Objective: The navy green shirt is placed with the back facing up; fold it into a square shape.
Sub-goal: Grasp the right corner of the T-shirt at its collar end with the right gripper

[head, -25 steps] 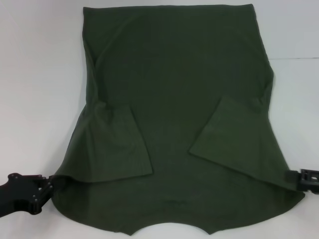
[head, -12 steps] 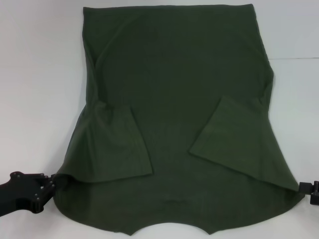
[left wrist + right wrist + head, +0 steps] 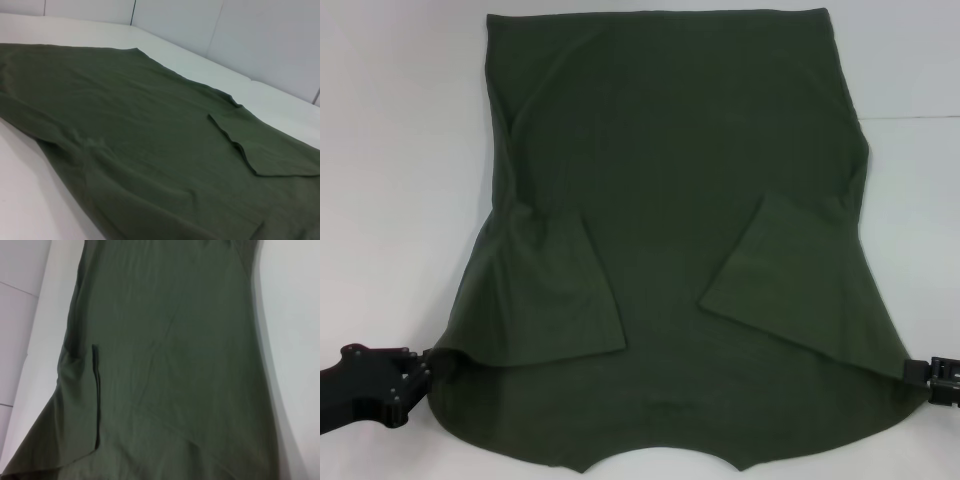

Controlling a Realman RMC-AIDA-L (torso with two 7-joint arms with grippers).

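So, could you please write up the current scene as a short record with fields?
item: green shirt, spread flat on a white table
sleeves: both folded inward onto the body
lettering: none showing on the upper side
left tool: at the shirt's near left edge, beside the shoulder
right tool: at the shirt's near right edge
fold progress: body not yet folded into a square
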